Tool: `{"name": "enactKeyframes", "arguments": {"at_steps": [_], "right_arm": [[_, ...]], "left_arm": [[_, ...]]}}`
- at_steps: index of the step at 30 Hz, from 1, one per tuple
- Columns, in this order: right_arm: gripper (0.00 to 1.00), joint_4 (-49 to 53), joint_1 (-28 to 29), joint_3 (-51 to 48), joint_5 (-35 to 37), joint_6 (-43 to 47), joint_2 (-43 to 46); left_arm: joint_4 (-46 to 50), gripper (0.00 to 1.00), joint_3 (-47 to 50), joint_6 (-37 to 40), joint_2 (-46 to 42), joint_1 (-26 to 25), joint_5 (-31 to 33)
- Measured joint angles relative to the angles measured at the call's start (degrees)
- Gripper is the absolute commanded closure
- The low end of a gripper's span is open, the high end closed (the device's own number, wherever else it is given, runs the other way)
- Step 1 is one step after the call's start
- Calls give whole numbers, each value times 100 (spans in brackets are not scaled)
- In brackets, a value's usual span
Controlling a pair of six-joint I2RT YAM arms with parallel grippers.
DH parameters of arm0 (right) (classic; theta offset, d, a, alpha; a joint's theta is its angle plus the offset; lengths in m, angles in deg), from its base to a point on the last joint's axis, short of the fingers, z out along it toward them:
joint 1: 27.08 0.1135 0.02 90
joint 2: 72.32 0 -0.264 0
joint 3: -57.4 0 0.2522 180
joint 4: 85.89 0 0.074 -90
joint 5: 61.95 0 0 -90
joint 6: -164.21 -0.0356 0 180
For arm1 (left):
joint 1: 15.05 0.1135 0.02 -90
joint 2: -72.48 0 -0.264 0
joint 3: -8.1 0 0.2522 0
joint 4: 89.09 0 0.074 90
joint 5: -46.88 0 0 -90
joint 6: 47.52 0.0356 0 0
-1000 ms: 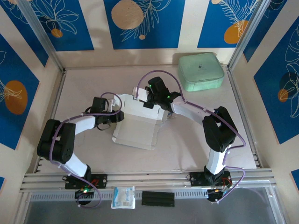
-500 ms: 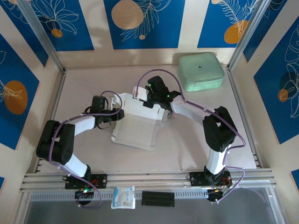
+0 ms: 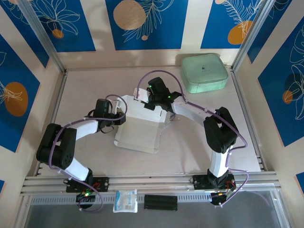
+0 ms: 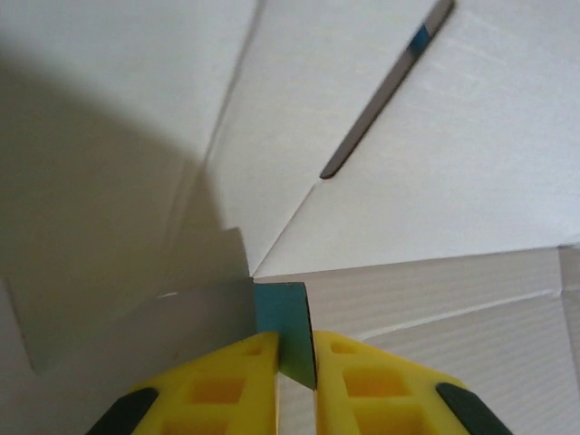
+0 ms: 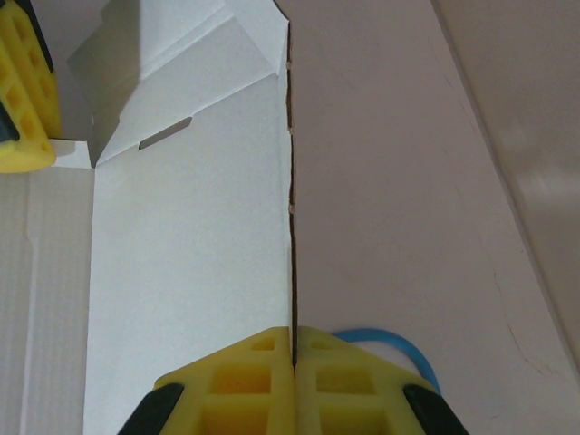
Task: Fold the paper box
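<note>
Pinching thin creased paper box (image 3: 141, 126), left end effector (image 4: 294, 352), right end effector (image 5: 293, 343), only the right fully clenched

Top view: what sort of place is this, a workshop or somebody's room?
Probably a robot test booth: a left arm and right arm bolted to a metal rail, a table walled by blue patterned panels, with a paper box between them.

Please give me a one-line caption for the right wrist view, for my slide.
Right claw pinches one edge of the partly folded paper box, white side showing, above the beige table.
</note>
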Motion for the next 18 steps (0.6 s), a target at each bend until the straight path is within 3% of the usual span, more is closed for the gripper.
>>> {"name": "enactKeyframes", "arguments": {"at_steps": [18], "right_arm": [[99, 225, 83, 31, 129, -2, -13]], "left_arm": [[-24, 94, -140, 595, 367, -896, 1567]]}}
